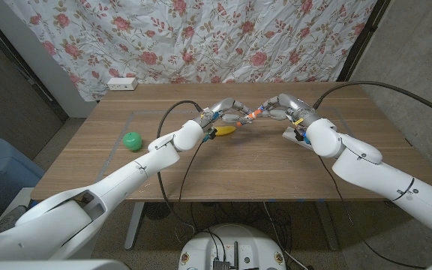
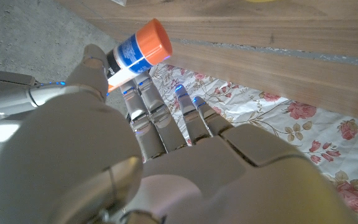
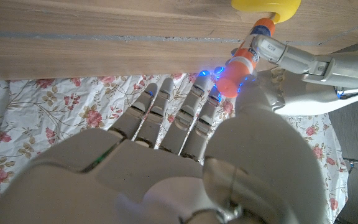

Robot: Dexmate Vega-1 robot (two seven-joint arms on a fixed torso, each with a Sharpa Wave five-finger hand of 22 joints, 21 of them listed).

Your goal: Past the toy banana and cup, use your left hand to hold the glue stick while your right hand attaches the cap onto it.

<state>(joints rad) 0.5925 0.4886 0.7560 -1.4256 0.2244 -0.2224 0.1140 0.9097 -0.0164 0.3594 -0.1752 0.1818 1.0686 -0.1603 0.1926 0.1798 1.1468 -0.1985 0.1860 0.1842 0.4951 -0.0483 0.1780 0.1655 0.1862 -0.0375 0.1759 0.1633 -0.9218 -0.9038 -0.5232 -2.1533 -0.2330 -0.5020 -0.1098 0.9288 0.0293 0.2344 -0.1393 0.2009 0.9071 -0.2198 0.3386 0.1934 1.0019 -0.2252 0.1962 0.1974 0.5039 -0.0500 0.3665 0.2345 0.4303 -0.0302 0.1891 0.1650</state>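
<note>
Kid: Head view first, what are the hands doing?
Pal: Left hand [image 1: 223, 112] pinches the glue stick [image 1: 254, 115] up in the air, over the far middle of the table [image 1: 88, 161]. Right hand [image 1: 283, 107] pinches the cap [image 3: 234, 82] on its right end.
Kid: Which way does it lie?
Pal: Left to right, between both hands.

Premises: improvised indoor test area, not a furnished home. Evidence: floral bedsheet [image 1: 223, 37] hung as backdrop beyond the hands, bare grey walls [image 1: 13, 90] outward of each arm, white power strip [image 1: 121, 84] on the wooden table [image 1: 261, 172], exposed cabling.
</note>
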